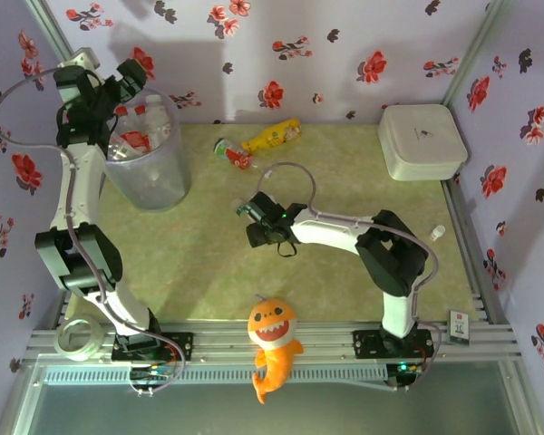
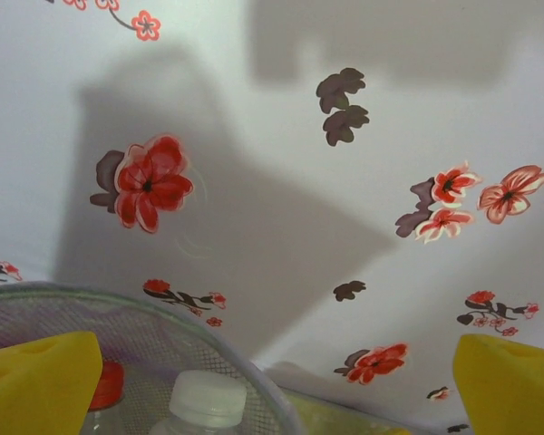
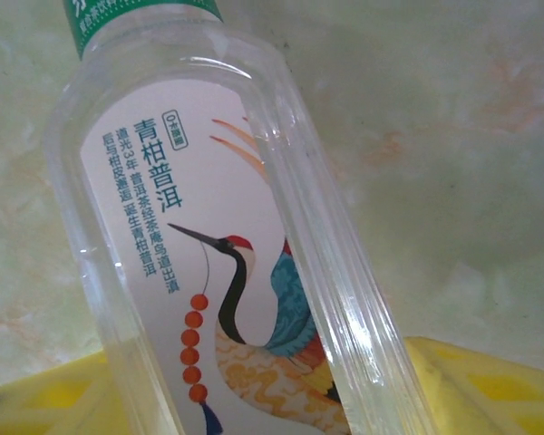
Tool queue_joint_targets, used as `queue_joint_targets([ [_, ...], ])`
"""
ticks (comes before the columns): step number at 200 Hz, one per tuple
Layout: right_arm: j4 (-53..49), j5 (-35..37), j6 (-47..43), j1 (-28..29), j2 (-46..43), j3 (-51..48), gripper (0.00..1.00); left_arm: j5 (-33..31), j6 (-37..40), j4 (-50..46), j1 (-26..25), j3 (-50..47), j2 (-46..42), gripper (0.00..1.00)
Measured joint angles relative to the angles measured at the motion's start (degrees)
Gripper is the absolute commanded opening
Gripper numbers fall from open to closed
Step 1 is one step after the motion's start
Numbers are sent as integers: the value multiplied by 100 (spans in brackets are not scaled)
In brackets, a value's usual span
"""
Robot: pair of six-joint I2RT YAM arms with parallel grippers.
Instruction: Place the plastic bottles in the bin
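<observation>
The green-mat table [image 1: 208, 272] carries all items. The bin [image 1: 156, 186] stands upright at the far left of the table; its rim [image 2: 168, 317] shows in the left wrist view. It already contains several bottles [image 1: 145, 127], including a white-capped one [image 2: 204, 399] and a red-capped one [image 2: 106, 385]. A white lidded box [image 1: 422, 140] sits at the far right corner. An orange plush fish [image 1: 272, 340] lies at the near edge between the arm bases. The left gripper [image 1: 138, 83] hangs above the bin's far rim, its yellow pads [image 2: 36, 381] spread wide with nothing between them. The right gripper [image 1: 251, 213] is at table centre, closing on a clear crane-label bottle [image 3: 245, 254] with a green cap. A yellow bottle [image 1: 272, 136] and a red-label bottle [image 1: 234, 154] lie on their sides near the far wall, just beside each other.
</observation>
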Motion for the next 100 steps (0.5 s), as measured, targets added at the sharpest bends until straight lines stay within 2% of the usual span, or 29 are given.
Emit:
queue_joint_targets([
  [61,446,-101,-251,-426,-968,-621,63,63,-286,-17,-177,-455,-741,100],
  [100,990,-378,-605,-944,-1506,-1143,62,13,-299,-57,-1106,-1248,-1646,100],
])
